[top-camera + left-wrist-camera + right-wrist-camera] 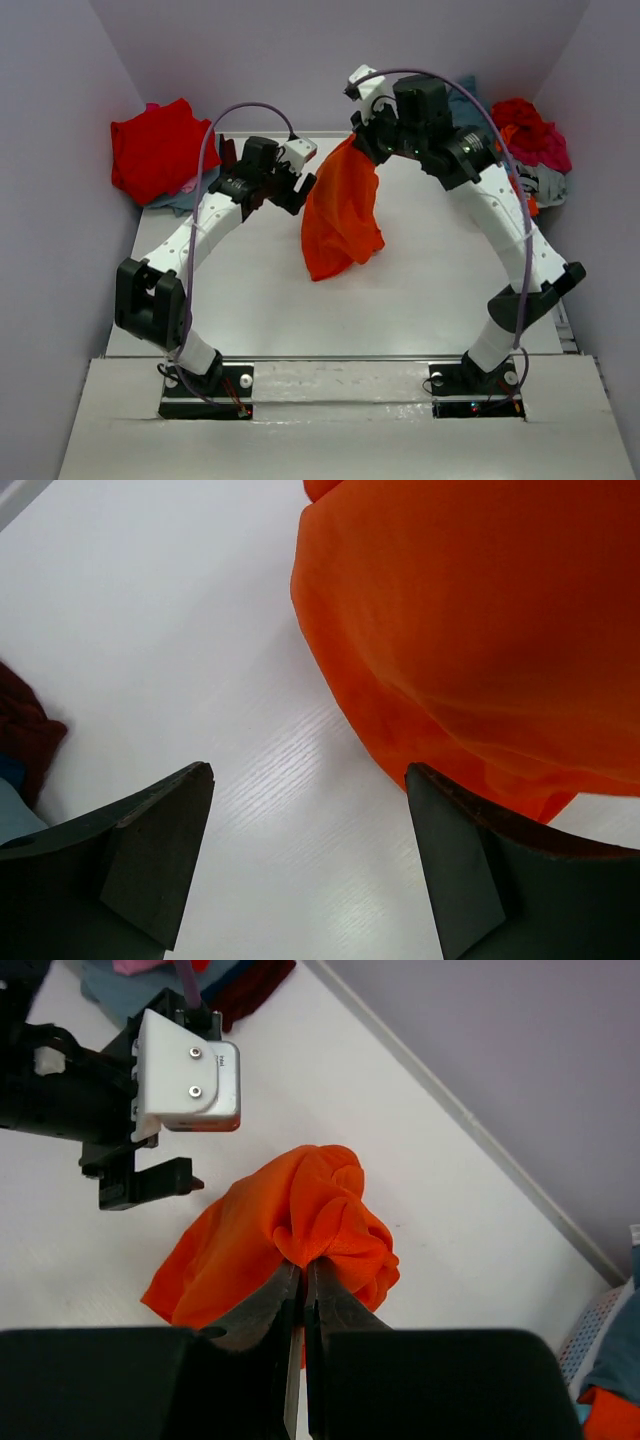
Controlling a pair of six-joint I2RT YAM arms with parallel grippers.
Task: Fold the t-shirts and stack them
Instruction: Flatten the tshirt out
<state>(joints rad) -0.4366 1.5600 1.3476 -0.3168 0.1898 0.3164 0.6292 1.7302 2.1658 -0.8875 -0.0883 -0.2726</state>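
A bright orange t-shirt (340, 215) hangs bunched from my right gripper (358, 140), its lower end reaching down to the white table (420, 280). In the right wrist view the right gripper (303, 1265) is shut on a gathered fold of the orange t-shirt (320, 1210). My left gripper (278, 195) is open just left of the hanging cloth. Only bare table lies between its fingers (160, 850). The orange t-shirt (470, 630) fills the upper right of the left wrist view, beside and behind the right finger. A folded red t-shirt (155, 150) lies at the back left.
Grey-teal and pink cloth (185, 200) pokes out under the red t-shirt. A heap of more t-shirts (525, 135), red, magenta, grey and teal, sits at the back right corner. Lilac walls (60, 120) close in the table on three sides.
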